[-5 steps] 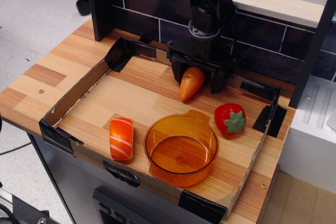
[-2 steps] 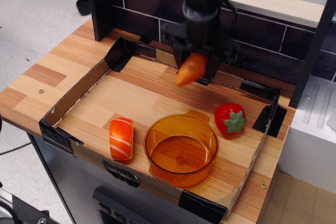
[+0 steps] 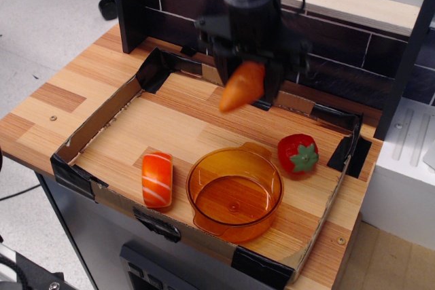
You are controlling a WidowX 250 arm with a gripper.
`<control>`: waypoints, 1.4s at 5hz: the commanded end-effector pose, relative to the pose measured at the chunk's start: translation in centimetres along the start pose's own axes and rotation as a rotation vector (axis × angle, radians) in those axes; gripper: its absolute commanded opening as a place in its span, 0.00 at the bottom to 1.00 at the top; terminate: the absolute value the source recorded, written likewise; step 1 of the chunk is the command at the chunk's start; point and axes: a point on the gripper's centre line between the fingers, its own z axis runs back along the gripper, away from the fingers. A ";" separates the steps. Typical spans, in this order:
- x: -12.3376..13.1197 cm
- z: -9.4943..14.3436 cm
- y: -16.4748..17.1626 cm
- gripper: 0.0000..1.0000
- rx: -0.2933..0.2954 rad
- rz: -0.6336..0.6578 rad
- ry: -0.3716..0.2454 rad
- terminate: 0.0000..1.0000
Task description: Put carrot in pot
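On the far left, floor: pale grey floor beside the counter, with dark chair wheels near the top edge
Surface: a light wooden counter (image 3: 41, 110), holding a shallow cardboard tray (image 3: 88, 134) whose corners are bound with black tape
Left of tray: an orange block with white stripes (image 3: 157, 179) lies flat on the wood, just beside the pot
Pot: the round, see-through amber pot (image 3: 234, 193) sits near the tray's front edge, empty, with a small tab handle at its back rim
Carrot: the small orange carrot (image 3: 241, 86) hangs in the air above the back half of the tray, pointed end tilted down and to the left, clear of the wood
Gripper: the black gripper (image 3: 246, 73) is closed on the carrot's thick end, its jaws pressing either side
What has just changed: a second ago the carrot's tip rested low near the tray floor; now it is lifted and has moved slightly left
What that means: the pick-up looks done; the carrot has yet to be carried forward over the pot and released, so the task seems about halfway
Right of pot: a red strawberry (image 3: 298, 153) with green leaves lies near the pot's rim, apart from it
Behind: a dark brick-pattern wall panel (image 3: 340, 52) under a pale wooden shelf
Far right: a white unit (image 3: 408, 168) stands beside the counter
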 end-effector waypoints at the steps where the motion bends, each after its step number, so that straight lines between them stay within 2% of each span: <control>1: -4.0 0.8 -1.8 0.00 -0.027 -0.086 0.017 0.00; 2: -4.9 0.9 -1.9 0.00 -0.037 -0.106 0.008 0.00; 3: -5.2 0.4 -1.8 1.00 -0.009 -0.110 0.022 0.00; 5: -4.9 0.6 -1.4 1.00 -0.020 -0.098 0.026 0.00; 6: -4.1 2.6 -1.6 1.00 -0.045 -0.076 0.002 0.00; 7: -2.8 6.0 -2.4 1.00 -0.083 -0.039 -0.032 0.00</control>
